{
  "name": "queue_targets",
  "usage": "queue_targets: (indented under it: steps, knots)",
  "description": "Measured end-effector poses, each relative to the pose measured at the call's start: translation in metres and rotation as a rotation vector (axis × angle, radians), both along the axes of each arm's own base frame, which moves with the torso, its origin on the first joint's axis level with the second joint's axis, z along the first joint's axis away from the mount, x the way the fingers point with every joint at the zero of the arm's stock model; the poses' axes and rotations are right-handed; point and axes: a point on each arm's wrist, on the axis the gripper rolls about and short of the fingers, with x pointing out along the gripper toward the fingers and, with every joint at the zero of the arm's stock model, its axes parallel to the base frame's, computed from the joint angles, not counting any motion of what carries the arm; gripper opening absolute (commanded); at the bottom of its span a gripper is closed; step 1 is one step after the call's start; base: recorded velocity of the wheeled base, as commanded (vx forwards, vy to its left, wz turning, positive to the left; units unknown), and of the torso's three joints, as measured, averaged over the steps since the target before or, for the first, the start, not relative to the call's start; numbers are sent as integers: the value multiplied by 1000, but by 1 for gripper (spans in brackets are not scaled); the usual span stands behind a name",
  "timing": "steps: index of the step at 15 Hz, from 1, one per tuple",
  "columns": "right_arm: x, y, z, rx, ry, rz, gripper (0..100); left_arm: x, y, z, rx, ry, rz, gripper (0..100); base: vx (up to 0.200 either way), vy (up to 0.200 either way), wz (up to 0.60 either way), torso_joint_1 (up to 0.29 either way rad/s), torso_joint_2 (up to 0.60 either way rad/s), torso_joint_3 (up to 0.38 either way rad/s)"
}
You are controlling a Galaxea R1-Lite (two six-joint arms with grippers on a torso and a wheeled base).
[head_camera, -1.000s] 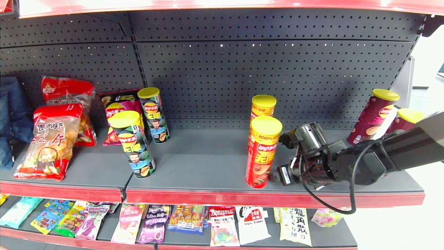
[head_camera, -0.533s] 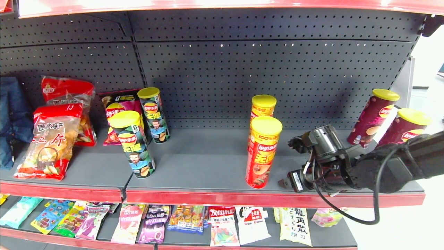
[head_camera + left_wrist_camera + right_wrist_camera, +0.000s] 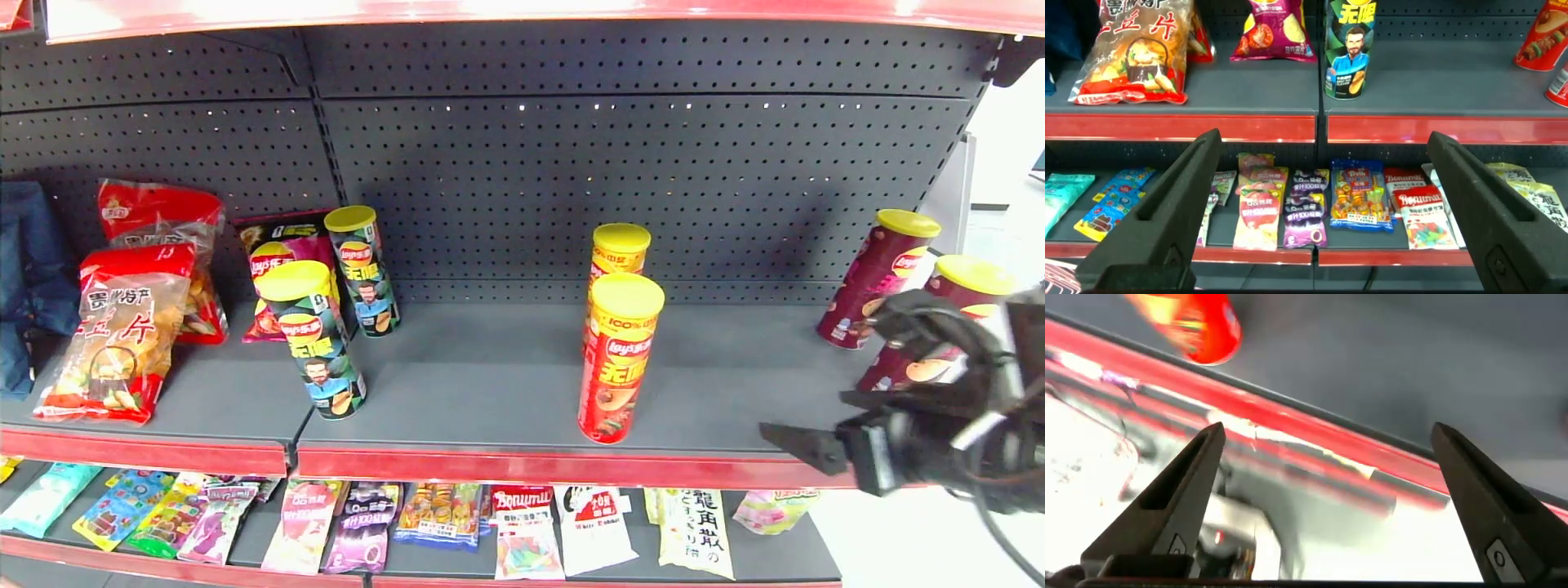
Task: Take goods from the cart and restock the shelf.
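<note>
A red chips can (image 3: 618,359) with a yellow lid stands upright near the front of the grey shelf (image 3: 490,392), with a second one (image 3: 619,249) behind it. My right gripper (image 3: 788,445) hangs off the shelf's front right edge, well clear of the cans, open and holding nothing. From the right wrist view its gripper (image 3: 1328,433) spreads wide over the shelf's red lip (image 3: 1290,408), with the red can (image 3: 1204,327) farther off. My left gripper (image 3: 1324,139) is open and holding nothing, low in front of the shelving.
Two dark green cans (image 3: 314,339) stand left of centre and two purple cans (image 3: 878,273) at the far right. Snack bags (image 3: 122,327) lean at the left. Flat packets (image 3: 522,523) line the lower shelf. Bare shelf lies between the can groups.
My right arm has pulled back to the right and upward, from beside the front red can to off the shelf's front edge. The can stays standing.
</note>
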Motion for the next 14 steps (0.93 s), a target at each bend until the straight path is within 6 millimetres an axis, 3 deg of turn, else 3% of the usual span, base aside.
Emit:
queue_targets:
  steps: [3, 5, 6, 9, 14]
  knots:
    - [-87, -39, 5, 65, -242, 28, 100, 0, 0, 0, 0, 0, 0, 100, 0, 0, 0, 0, 0, 0]
    - [-138, -55, -16, 90, -418, 21, 100, 0, 0, 0, 0, 0, 0, 100, 0, 0, 0, 0, 0, 0]
    - [-153, -60, -30, 96, -475, -3, 100, 0, 0, 0, 0, -1, 0, 100, 0, 0, 0, 0, 0, 0]
    - [-174, -65, -86, 171, -437, -163, 100, 0, 0, 0, 0, 0, 0, 100, 0, 0, 0, 0, 0, 0]
    - [-180, -64, -101, 141, -468, -219, 100, 0, 0, 0, 0, 0, 0, 100, 0, 0, 0, 0, 0, 0]
